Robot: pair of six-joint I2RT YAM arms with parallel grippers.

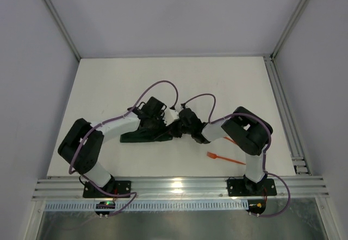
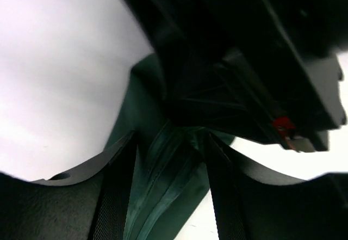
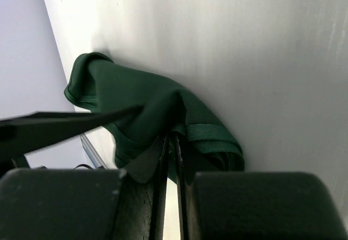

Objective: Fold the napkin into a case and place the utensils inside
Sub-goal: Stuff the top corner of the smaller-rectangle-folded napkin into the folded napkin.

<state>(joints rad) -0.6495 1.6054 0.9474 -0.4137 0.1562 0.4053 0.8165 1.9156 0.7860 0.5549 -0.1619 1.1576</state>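
The dark green napkin of thin matte cloth point(image 1: 142, 135) lies at the middle of the white table point(image 1: 109, 87), gathered into a rumpled strip with its long axis running left to right, not yet a tidy case. Both arms converge on its right end. The right gripper point(image 3: 171, 142) has its fingers closed almost together on a hemmed edge of the cloth, which bulges up in soft folds beyond them. The left gripper point(image 2: 169, 158) straddles a pleated bunch of the same cloth with its fingers point(image 2: 117, 196) part-way apart; whether it has a firm grip cannot be told. The two slender orange-red plastic utensils lie well apart from the cloth, to its right and nearer: the small fork point(image 1: 225, 158) lies left to right on bare table, and the second piece point(image 1: 229, 140) is largely hidden under the right arm. In my judgement folding is unfinished, and the right arm is the nearer to the utensils for loading.
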